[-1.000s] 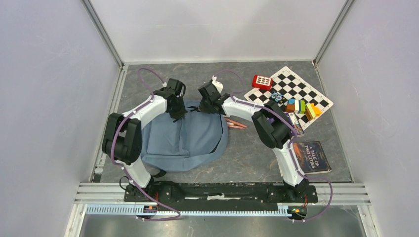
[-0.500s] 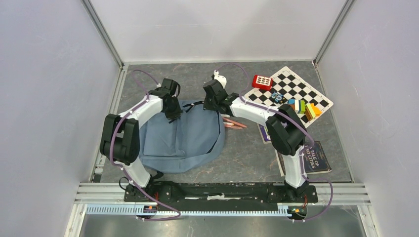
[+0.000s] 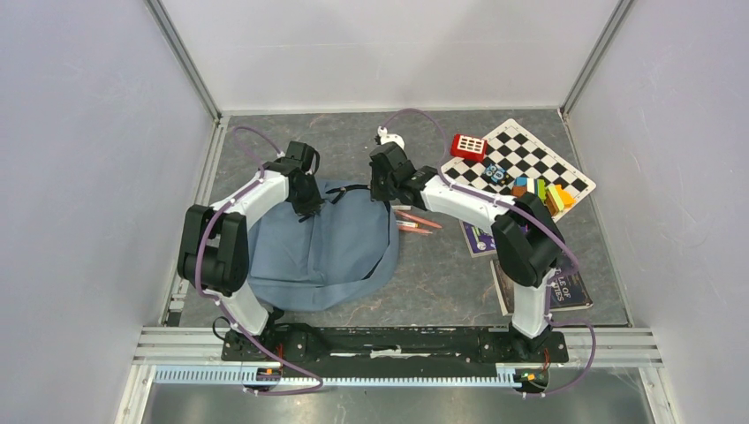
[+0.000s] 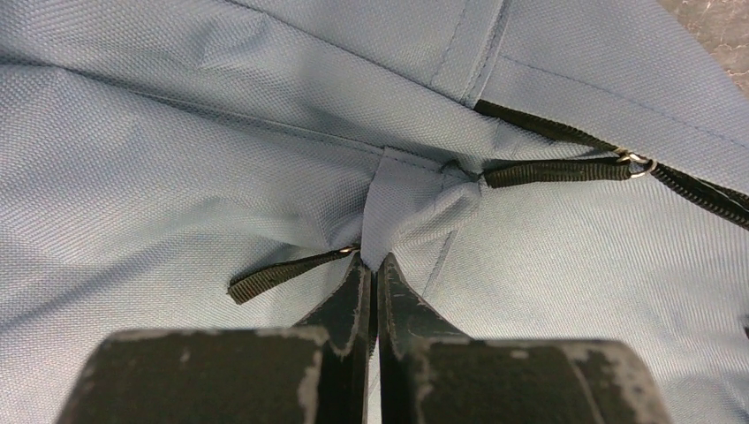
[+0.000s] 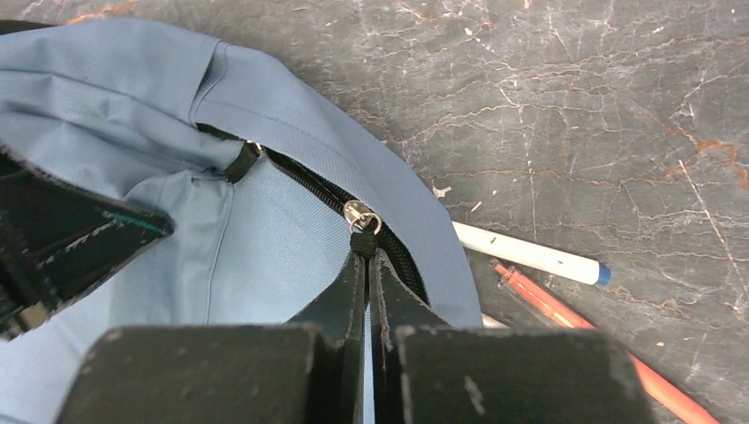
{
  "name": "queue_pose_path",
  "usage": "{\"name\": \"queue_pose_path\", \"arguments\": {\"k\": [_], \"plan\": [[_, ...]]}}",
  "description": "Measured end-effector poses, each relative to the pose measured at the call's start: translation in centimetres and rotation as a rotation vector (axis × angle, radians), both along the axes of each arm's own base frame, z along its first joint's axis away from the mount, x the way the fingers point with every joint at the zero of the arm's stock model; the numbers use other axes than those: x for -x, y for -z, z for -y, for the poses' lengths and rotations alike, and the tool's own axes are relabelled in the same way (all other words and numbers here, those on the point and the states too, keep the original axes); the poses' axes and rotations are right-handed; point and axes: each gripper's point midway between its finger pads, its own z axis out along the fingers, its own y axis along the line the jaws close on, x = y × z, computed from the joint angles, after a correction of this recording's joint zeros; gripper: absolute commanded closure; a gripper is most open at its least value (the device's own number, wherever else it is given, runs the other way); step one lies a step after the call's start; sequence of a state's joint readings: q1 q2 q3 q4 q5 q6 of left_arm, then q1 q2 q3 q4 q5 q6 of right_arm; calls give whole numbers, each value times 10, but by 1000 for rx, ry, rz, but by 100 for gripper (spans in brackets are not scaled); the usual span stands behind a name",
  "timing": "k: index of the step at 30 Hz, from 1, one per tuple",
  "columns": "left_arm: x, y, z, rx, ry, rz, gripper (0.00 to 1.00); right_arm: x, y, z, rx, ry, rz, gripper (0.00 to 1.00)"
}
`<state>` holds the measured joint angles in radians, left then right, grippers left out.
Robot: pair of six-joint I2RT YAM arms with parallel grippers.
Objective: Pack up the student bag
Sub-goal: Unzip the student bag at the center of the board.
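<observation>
While both arms bent over the top edge of the student bag [image 3: 327, 247], the left gripper [image 4: 373, 265] was pinched tight on a fabric tab [image 4: 397, 203] at the centre of its wrist view. The right gripper [image 5: 364, 256] was clamped on the black zipper pull [image 5: 362, 241]. The blue-grey bag lay flat at centre left of the overhead frame. A white pen [image 5: 528, 252] and a red pen [image 5: 583, 331] lay just beside it, with a chessboard [image 3: 530, 168] at upper right.
</observation>
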<state>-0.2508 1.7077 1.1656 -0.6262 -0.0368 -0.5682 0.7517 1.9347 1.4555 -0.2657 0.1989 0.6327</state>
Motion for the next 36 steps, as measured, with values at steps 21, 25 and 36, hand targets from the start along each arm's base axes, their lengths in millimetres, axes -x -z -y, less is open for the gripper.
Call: {"name": "queue_pose_path", "arguments": {"k": [21, 25, 36], "plan": [[6, 2, -4, -1, -6, -11, 98, 42, -14, 36, 55, -198, -72, 100], [6, 2, -5, -2, -10, -13, 98, 55, -21, 45, 26, -230, -98, 100], [12, 2, -4, 5, -13, -35, 98, 88, -24, 50, -68, -371, -218, 100]]}}
